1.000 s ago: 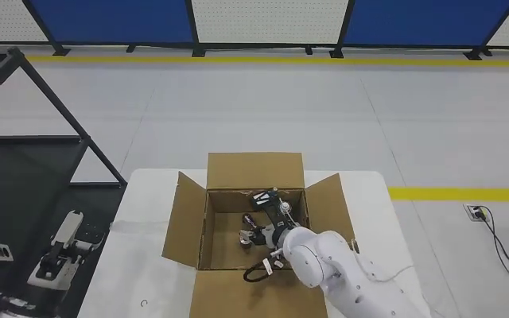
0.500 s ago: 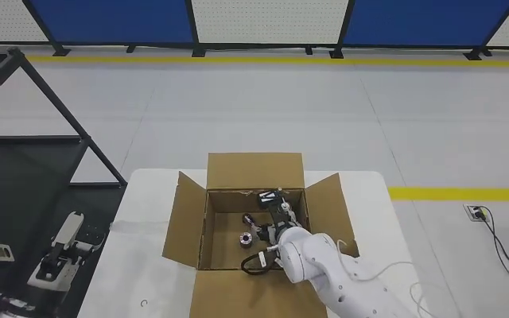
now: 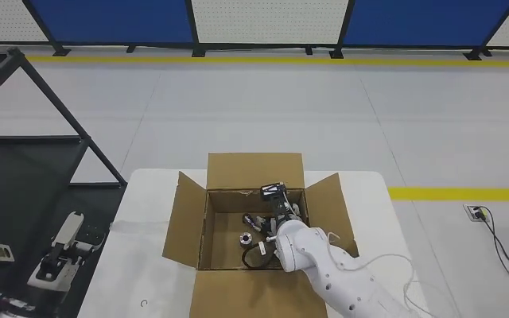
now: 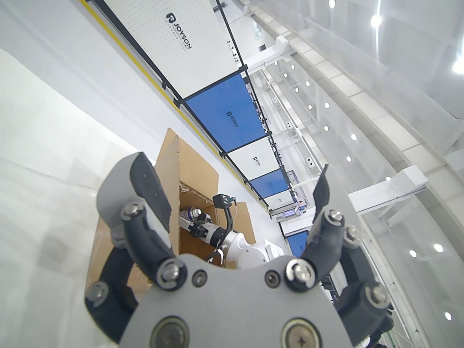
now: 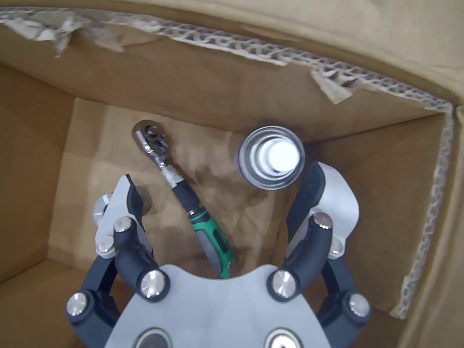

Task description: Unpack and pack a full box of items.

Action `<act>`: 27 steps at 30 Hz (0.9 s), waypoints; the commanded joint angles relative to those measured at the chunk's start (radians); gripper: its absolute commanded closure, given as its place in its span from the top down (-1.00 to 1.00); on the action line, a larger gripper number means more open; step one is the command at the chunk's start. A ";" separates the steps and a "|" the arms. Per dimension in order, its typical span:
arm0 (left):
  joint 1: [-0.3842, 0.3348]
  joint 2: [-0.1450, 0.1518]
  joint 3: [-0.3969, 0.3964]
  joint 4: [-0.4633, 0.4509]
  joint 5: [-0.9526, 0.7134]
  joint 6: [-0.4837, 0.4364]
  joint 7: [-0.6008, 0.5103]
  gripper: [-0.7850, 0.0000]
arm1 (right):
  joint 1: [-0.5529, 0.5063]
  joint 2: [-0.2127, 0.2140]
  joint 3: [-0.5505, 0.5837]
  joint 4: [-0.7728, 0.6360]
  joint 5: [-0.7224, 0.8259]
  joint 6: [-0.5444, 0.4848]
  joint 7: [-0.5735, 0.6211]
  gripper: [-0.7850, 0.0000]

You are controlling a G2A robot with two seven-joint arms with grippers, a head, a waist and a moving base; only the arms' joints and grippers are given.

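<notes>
Left tool (image 4: 232,179) left of table (image 3: 143,262), wide open, empty. Box (image 3: 254,171) on table, flaps open. Right tool (image 5: 221,179) inside box, wide open, empty, above ratchet (image 5: 181,191) on box floor; can (image 5: 272,162) upright near corner.

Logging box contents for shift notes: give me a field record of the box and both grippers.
box: cardboard, flaps open, on white table
contents: ratchet wrench lying flat; spray can near a corner, cap up
right gripper: open, inside box over the wrench handle, empty
left gripper: open, empty, outside the box
</notes>
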 commanded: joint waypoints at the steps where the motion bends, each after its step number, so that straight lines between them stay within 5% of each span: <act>1: 0.000 0.000 0.000 0.000 0.000 0.000 0.000 1.00 | 0.007 -0.008 -0.004 0.023 -0.008 0.006 0.002 1.00; 12: 0.000 0.000 0.000 0.000 0.000 0.000 0.000 1.00 | 0.035 -0.056 0.003 0.128 -0.008 0.003 0.007 0.98; 14: 0.000 0.000 0.000 0.000 0.000 0.000 0.000 1.00 | 0.035 -0.064 0.008 0.140 -0.004 0.004 0.001 0.66; 17: 0.000 0.000 0.000 0.000 0.000 0.000 0.000 1.00 | 0.036 -0.073 0.015 0.155 -0.005 0.001 -0.004 0.58; 20: 0.000 0.000 0.000 0.000 0.000 0.000 0.000 1.00 | 0.034 -0.080 0.026 0.165 -0.001 -0.011 -0.009 0.00; 27: 0.000 0.000 0.000 0.000 0.000 0.000 0.000 1.00 | 0.025 -0.092 0.049 0.176 -0.014 -0.020 -0.017 -0.23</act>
